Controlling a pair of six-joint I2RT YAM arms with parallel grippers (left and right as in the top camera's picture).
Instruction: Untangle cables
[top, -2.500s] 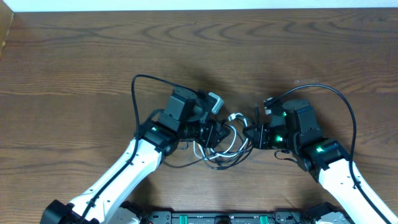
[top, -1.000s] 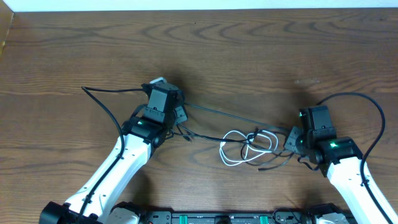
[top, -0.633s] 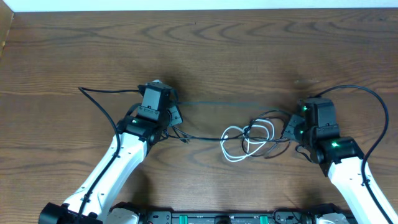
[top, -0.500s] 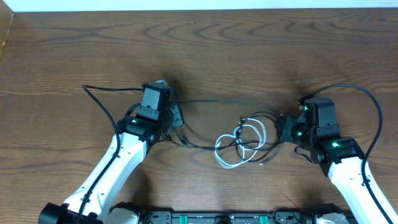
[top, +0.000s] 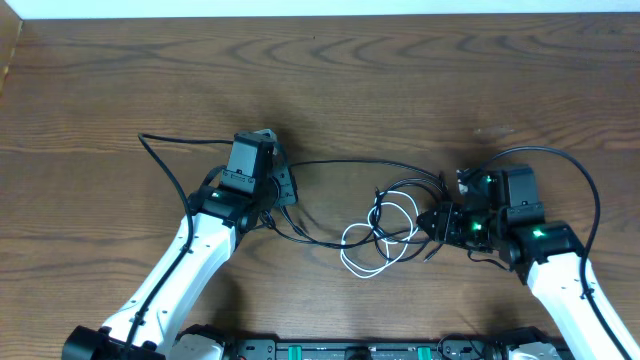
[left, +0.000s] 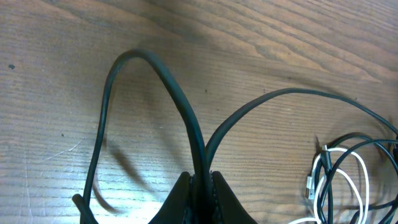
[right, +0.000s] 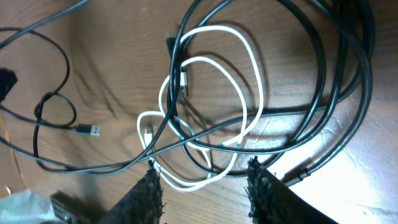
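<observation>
Wooden tabletop (top: 400, 80) carries the cables (top: 385, 225), which lie in a loose tangle right of centre, toward the near edge. The left gripper (top: 283, 185) sits left of centre, its jaws closed tight on a black cable (left: 180, 106). In the left wrist view that cable rises from the pinched fingertips in a tall arch, and a second strand sweeps away to the right. From overhead it runs in a shallow curve to the right and joins the tangle. The right gripper (right: 208, 186) hovers just at the right side of the bunch with its fingers (right: 152, 196) spread apart and nothing clamped between them. Below them a white cable (right: 256, 71) lies in overlapping loops, threaded through by several black loops. A small metal plug (right: 93, 130) rests on the wood to the left of the loops.
</observation>
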